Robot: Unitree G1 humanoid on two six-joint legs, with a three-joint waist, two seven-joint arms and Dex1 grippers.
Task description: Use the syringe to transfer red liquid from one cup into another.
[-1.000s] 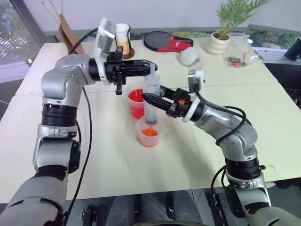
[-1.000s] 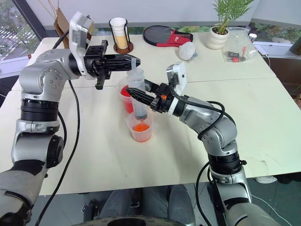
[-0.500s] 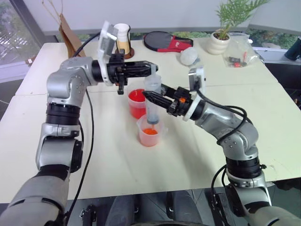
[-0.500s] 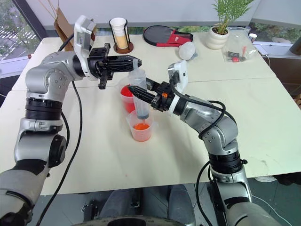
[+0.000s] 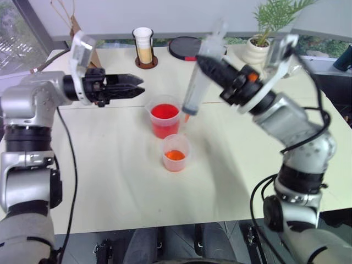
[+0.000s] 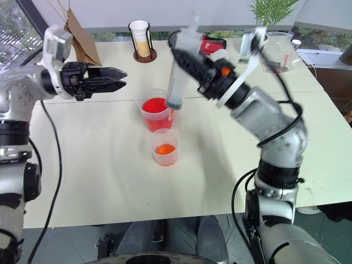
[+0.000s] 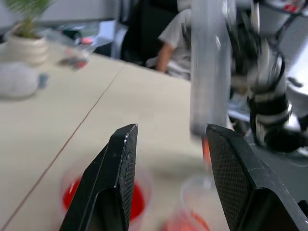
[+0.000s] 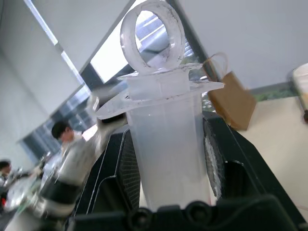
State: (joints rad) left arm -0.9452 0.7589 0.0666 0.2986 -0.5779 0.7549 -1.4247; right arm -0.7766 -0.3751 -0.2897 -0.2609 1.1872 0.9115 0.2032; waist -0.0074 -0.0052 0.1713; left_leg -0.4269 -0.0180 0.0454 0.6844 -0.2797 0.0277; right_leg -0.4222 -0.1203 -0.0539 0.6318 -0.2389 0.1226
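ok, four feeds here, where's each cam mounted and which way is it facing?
Left eye: on the head, looking forward and down at the table; both arms show, right gripper holding the syringe up to the right of the big cup.
Right eye: same mount and scene, set slightly aside.
Left wrist: along the open left gripper toward the syringe and both cups.
Right wrist: along the right gripper's fingers, up the syringe barrel to the plunger ring.
Shared: the syringe shows in all four; both cups in three.
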